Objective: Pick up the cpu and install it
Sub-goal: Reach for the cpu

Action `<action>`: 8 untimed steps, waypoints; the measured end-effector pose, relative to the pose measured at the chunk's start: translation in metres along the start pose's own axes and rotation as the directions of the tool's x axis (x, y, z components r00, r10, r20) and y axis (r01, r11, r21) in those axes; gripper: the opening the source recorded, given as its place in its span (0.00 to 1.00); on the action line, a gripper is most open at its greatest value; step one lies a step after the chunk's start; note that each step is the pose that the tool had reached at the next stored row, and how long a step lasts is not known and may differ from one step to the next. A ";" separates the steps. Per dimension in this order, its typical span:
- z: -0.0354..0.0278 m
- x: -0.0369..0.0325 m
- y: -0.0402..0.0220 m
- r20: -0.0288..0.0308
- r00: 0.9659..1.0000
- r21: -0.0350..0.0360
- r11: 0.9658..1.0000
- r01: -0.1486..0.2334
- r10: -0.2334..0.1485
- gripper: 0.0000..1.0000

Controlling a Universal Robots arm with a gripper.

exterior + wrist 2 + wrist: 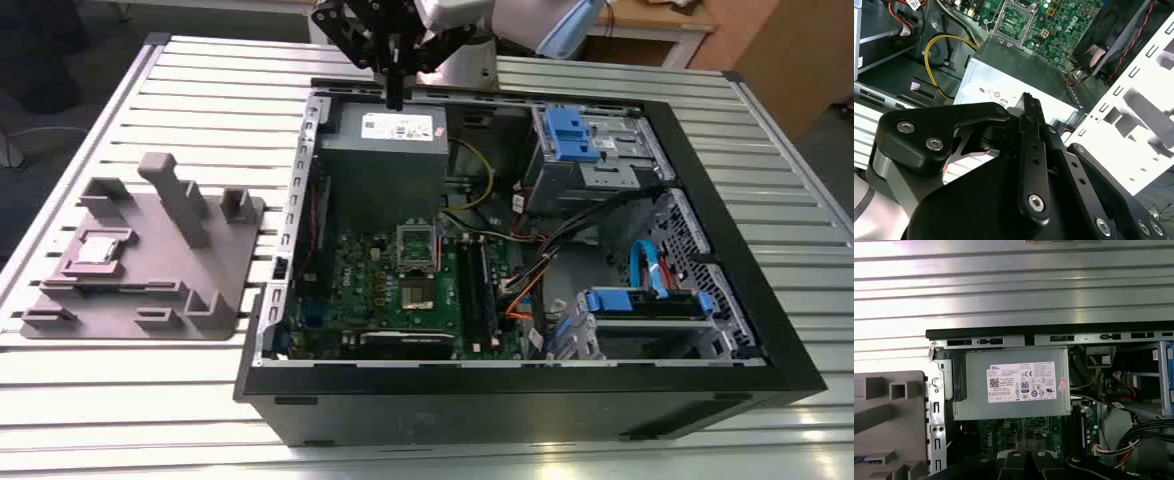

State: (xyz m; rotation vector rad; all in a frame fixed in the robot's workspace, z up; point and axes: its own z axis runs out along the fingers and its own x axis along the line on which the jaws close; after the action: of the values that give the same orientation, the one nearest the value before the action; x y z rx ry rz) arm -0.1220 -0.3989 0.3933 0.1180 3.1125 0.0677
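Observation:
The cpu point(100, 248), a small silvery square chip, lies in a recess of the grey plastic tray point(147, 300) on the exterior view's left. My gripper point(396, 98) hangs high over the back wall of the open computer case, above the grey power supply point(387, 132), far from the cpu. Its fingers are shut together with nothing between them, as the second wrist view shows at the gripper point(1030, 98). The hollow metal socket frame point(418, 245) sits on the green motherboard point(400, 300) inside the case; in the second wrist view the socket frame point(1014, 20) lies beyond the power supply.
The black case point(747, 300) holds blue drive brackets point(567, 135), cable bundles point(534, 280) and a yellow cable point(941, 50). The tray has tall upright blocks point(174, 195). The first wrist view looks down on the power supply point(1011, 385) and the slatted table point(1004, 285).

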 end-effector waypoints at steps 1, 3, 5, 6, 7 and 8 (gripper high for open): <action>0.0000 0.0000 0.0000 0.000 1.000 0.000 1.000 0.000 0.000 0.11; 0.0000 0.0000 0.0000 0.000 1.000 0.000 1.000 0.000 0.000 0.11; 0.0000 0.0002 0.0000 0.000 1.000 0.000 1.000 0.000 0.000 0.11; 0.0000 0.0004 0.0000 0.000 1.000 0.000 1.000 0.000 0.000 0.11; 0.0000 0.0007 0.0000 0.000 1.000 0.000 1.000 0.000 0.000 0.11; 0.0000 0.0010 0.0000 0.000 1.000 0.000 1.000 0.000 0.000 0.11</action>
State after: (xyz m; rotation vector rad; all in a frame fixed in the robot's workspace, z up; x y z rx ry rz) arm -0.1229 -0.3989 0.3933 0.1182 3.1125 0.0678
